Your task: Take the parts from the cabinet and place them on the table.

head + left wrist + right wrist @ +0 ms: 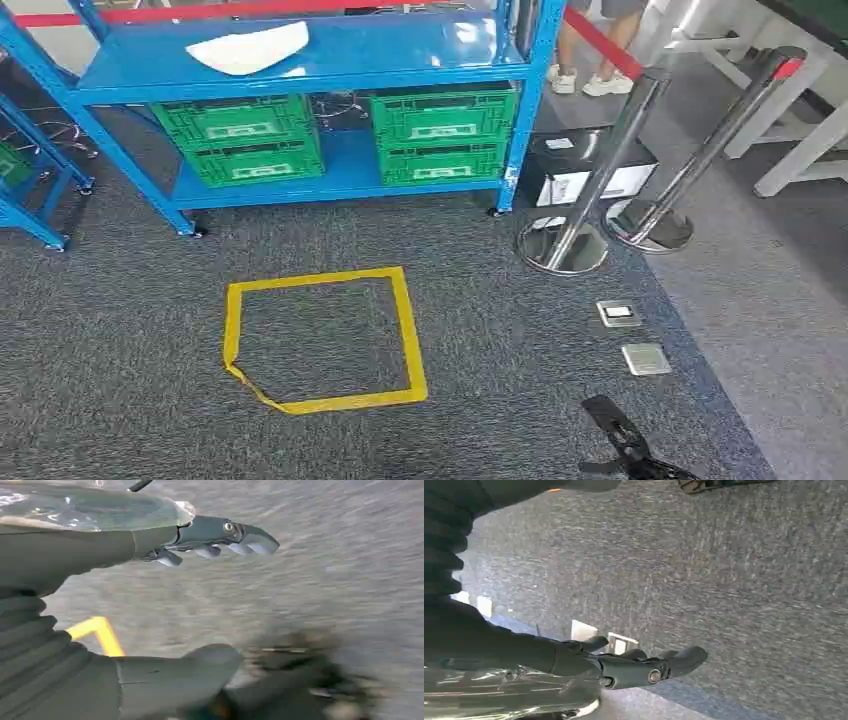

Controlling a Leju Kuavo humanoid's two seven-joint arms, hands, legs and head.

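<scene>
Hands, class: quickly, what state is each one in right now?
Left hand: open, holding nothing.
Right hand: open, holding nothing.

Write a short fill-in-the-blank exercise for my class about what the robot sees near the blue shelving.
1. The crates on the blue rack's lower shelf are ____ in colour.
2. The tape on the carpet forms a yellow ____.
3. The white part lies on the rack's ____ shelf.
4. The left hand holds ____.

Missing words: green; square; upper; nothing
</scene>
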